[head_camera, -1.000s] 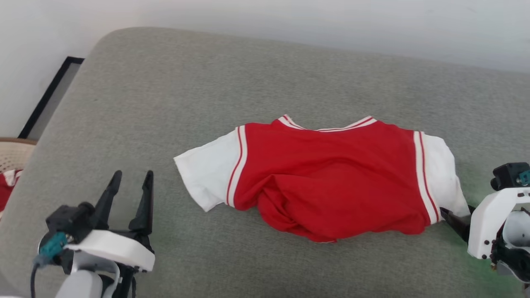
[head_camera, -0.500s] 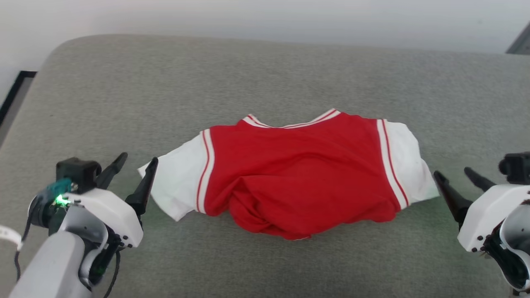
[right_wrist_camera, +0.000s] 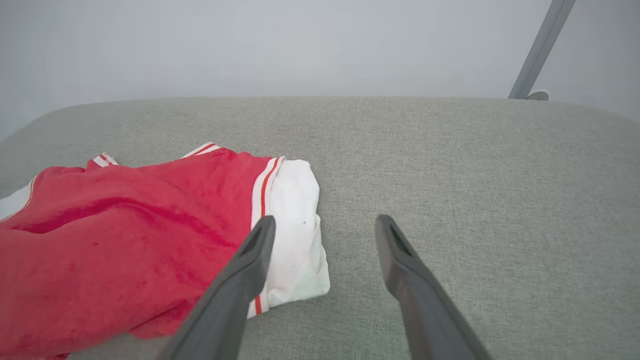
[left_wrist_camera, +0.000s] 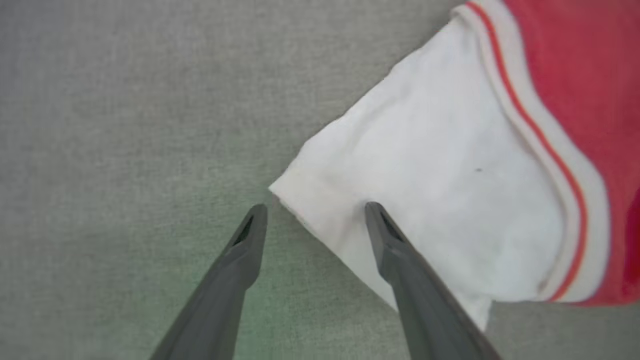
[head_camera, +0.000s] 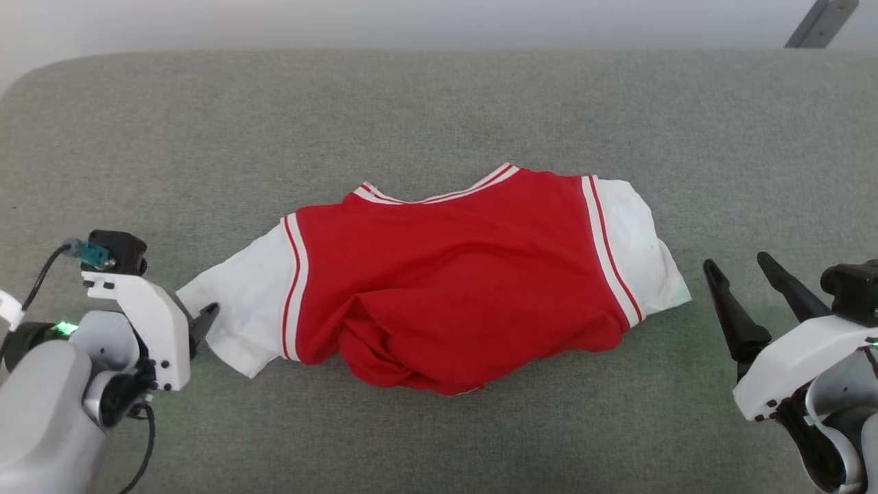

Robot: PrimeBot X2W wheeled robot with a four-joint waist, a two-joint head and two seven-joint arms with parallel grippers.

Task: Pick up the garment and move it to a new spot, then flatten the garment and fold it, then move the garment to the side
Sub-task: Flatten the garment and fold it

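no readable text, no number or label on the garment [head_camera: 453,274]

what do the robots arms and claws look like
Both the left claw and right claw have two long, dark, tapering fingers on a white shell with a black camera block, ahead of pale grey forearms. The left wrist carries a teal plug, a black cable and a green light.

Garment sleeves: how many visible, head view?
2. The garment's left-end sleeve has its corner between the open left gripper's fingers; its right-end sleeve lies just short of the right gripper. None seems hidden.
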